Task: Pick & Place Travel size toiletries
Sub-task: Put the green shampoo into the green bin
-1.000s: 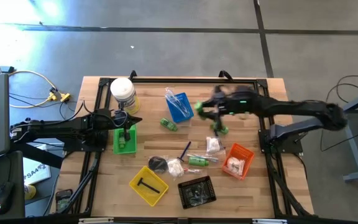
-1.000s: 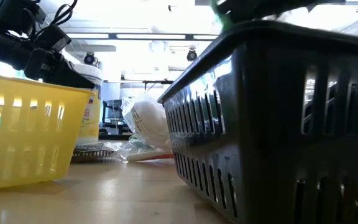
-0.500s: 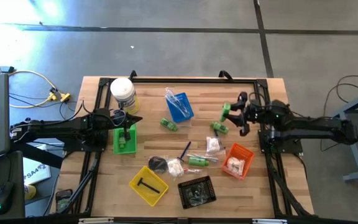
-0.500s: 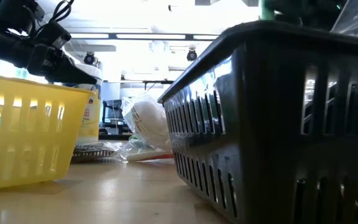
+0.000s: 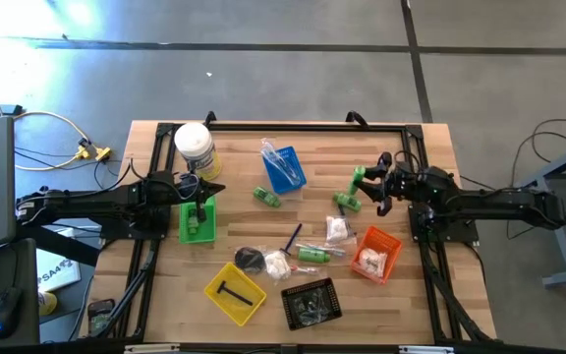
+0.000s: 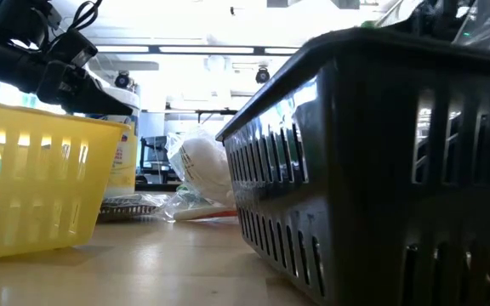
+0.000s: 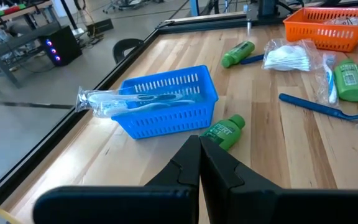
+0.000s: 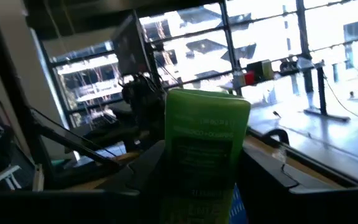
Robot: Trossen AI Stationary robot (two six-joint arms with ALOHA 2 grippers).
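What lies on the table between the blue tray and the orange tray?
In the high view, a green bottle and a white sachet lie between the blue tray and the orange tray.

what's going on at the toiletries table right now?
The right gripper is gripping a small green bottle, held up over the right side of the table, near the orange tray. The left gripper is shut and empty, waiting by the green tray. Other bottles, sachets and a blue razor lie loose mid-table; wrapped toothbrushes rest across the blue tray.
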